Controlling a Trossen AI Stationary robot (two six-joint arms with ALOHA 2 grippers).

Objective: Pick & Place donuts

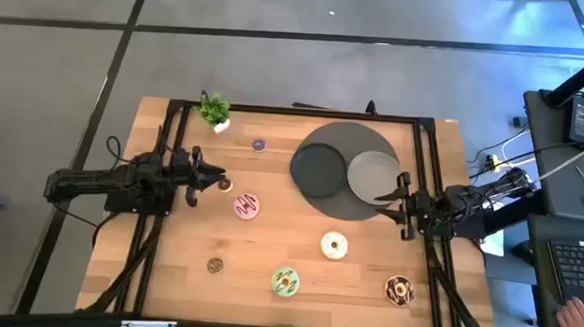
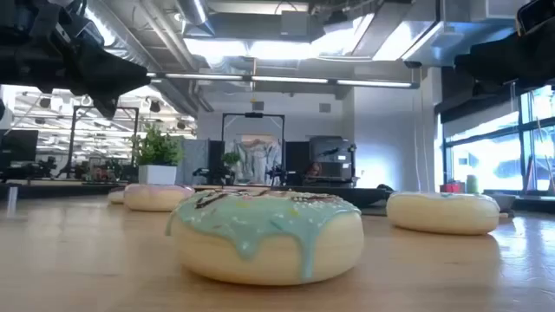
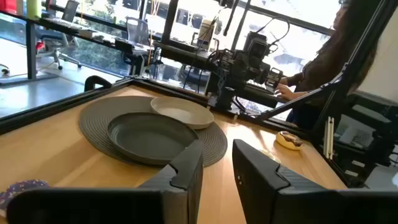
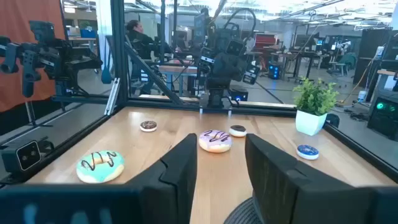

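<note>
The donuts lie flat on the wooden table. In the high view I see the pink donut (image 1: 247, 206), the cream donut (image 1: 334, 246), the green donut (image 1: 286, 280), the sprinkled chocolate donut (image 1: 400, 289), two brown minis (image 1: 225, 184) (image 1: 215, 266) and a purple mini (image 1: 259, 145). My left gripper (image 1: 209, 176) (image 3: 217, 167) is open at the table's left side, its tips just short of one brown mini. My right gripper (image 1: 400, 202) (image 4: 221, 163) is open at the right side, beside the plates. The right wrist view shows the green donut (image 4: 99, 166) and the pink donut (image 4: 215, 140).
A dark round mat (image 1: 348, 146) carries a dark grey plate (image 1: 317, 169) and a lighter grey plate (image 1: 372, 174) at the far right. A small potted plant (image 1: 215, 111) stands at the far edge. A black frame rims the table. A person's hand (image 1: 576, 321) is at a keyboard off the table.
</note>
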